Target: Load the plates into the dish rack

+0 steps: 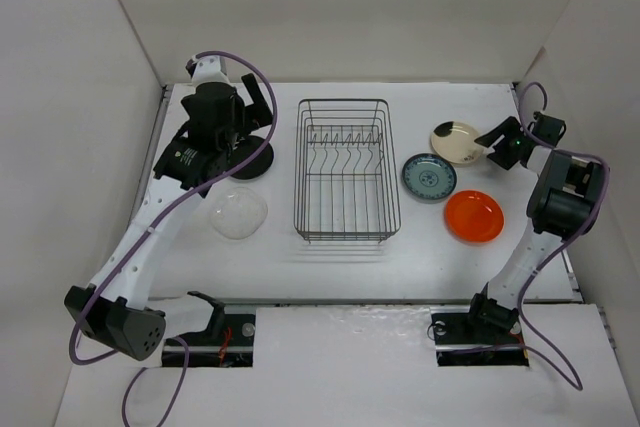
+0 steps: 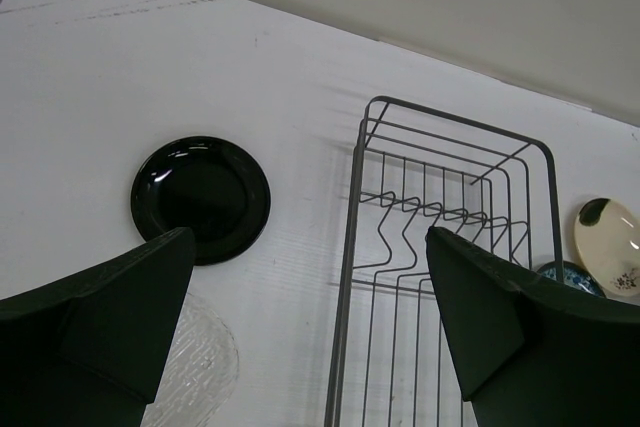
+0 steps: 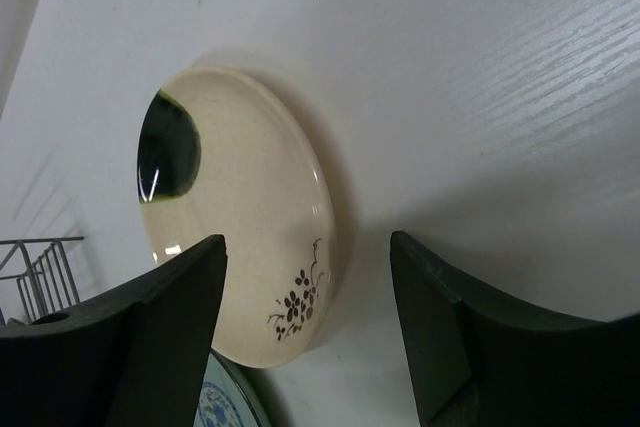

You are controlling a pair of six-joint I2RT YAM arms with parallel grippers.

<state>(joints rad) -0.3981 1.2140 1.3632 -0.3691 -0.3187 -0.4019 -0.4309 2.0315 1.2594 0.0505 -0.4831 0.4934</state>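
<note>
The black wire dish rack (image 1: 347,169) stands empty mid-table. Left of it lie a black plate (image 1: 258,157), partly under my left arm, and a clear glass plate (image 1: 238,213). To its right lie the cream plate (image 1: 457,141), the teal plate (image 1: 428,177) and the orange plate (image 1: 473,216). My left gripper (image 2: 310,247) hangs wide open above the table between the black plate (image 2: 200,197) and the rack's edge (image 2: 347,247), holding nothing. My right gripper (image 3: 308,247) is open, its fingers straddling the near rim of the cream plate (image 3: 250,207) without touching it.
White walls close in the table on the left, back and right. The teal plate (image 3: 225,397) lies right beside the cream one. The glass plate (image 2: 195,367) sits beside the black one.
</note>
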